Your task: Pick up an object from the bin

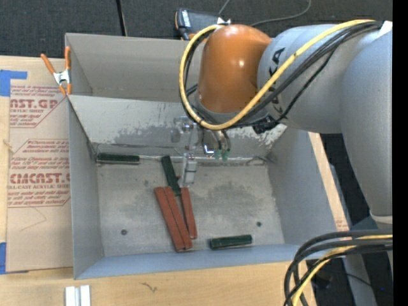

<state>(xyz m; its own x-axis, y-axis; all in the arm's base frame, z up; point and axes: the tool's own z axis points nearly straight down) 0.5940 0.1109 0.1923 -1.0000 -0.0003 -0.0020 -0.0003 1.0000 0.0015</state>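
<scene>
My gripper [189, 173] hangs below the orange wrist cover in the middle of the bin, near the back wall. Its tip is just over the upper end of the rightmost of three long red-brown bars [173, 218], which lie side by side and run toward the front of the bin. A dark green strip [169, 173] lies slanted just left of the gripper tip and touches the top of the red bars. Whether the gripper touches either thing cannot be told.
A dark green bar [118, 159] lies at the back left along the wall's foot. Another dark green bar [231, 241] lies near the front wall, right of the red bars. The arm and its cables cover the bin's back right.
</scene>
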